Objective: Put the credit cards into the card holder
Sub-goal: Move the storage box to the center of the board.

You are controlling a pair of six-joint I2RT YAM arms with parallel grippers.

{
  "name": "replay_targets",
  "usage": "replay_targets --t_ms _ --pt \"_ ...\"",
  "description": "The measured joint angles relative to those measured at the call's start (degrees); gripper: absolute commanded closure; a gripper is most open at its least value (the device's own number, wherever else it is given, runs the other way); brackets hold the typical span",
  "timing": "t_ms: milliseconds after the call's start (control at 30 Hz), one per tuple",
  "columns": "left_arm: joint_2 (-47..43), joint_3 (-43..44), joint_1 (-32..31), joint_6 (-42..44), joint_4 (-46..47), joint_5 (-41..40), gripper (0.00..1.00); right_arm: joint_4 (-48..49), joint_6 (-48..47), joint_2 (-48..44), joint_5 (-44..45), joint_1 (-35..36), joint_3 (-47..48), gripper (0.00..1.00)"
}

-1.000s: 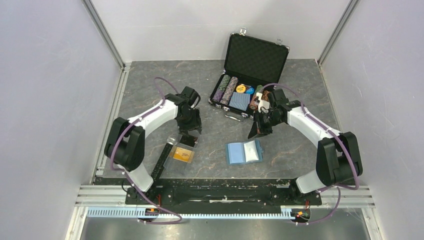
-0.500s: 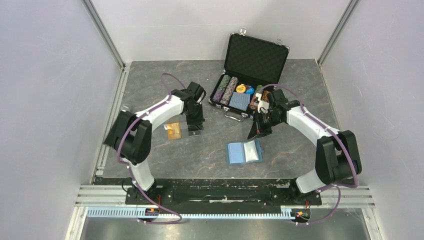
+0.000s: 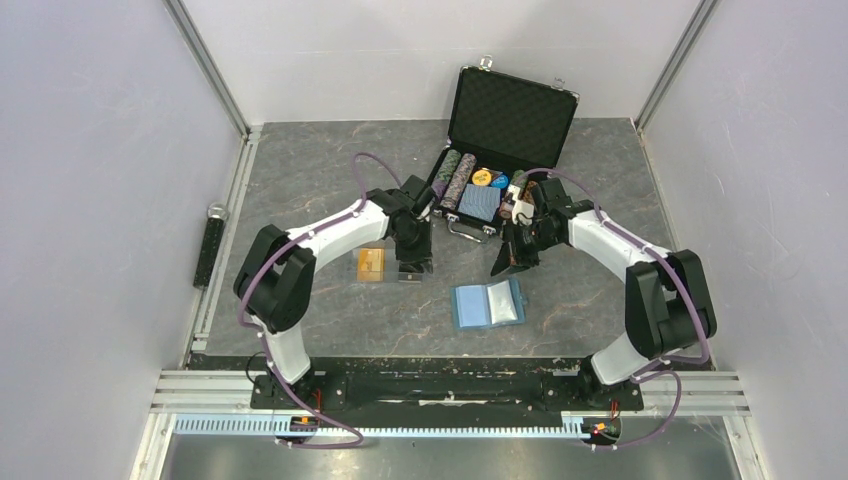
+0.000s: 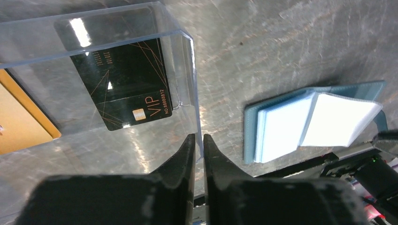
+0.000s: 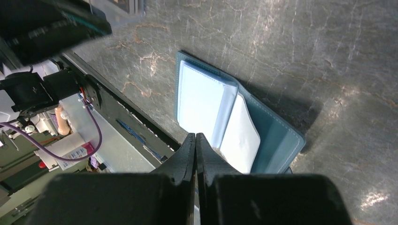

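Observation:
A clear plastic box [image 4: 185, 61] lies on the table. It holds a black credit card [image 4: 126, 84] marked VIP and an orange-gold credit card [image 4: 23, 122]. My left gripper [image 4: 199, 137] is shut on the box's near right wall. From above, the orange-gold card [image 3: 371, 264] shows just left of that gripper [image 3: 411, 268]. The card holder [image 3: 488, 304] lies open nearer the bases, teal outside [image 5: 277, 126] with pale blue pockets. My right gripper [image 5: 195, 136] hangs shut above it, with nothing visible between the fingers.
An open black metal-edged case [image 3: 510, 120] stands at the back, with rows of poker chips [image 3: 455, 178] and a blue patterned deck [image 3: 481, 203] inside. A black bar with a silver end [image 3: 211, 248] lies by the left rail.
My left gripper has closed on the clear box and carried it, cards inside, from the near left toward the middle. The right gripper has shifted slightly left.

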Motion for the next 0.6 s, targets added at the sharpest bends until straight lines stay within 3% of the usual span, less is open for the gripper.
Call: replay_targets --t_ms 67,167,600 --pt "0.04 0.0 -1.03 -0.57 0.11 0.76 0.49 1.05 0.35 0.63 -0.39 0.0 0.0 0.95" --pt "0.02 0.02 -1.55 -0.81 0.31 1.53 0.44 2.32 0.9 1.73 -0.72 0.28 0.02 0.83" --pt "-10.49 -6.36 7.61 -0.85 7.06 7.78 0.47 7.43 4.92 9.2 -2.1 6.45 9.44 0.42"
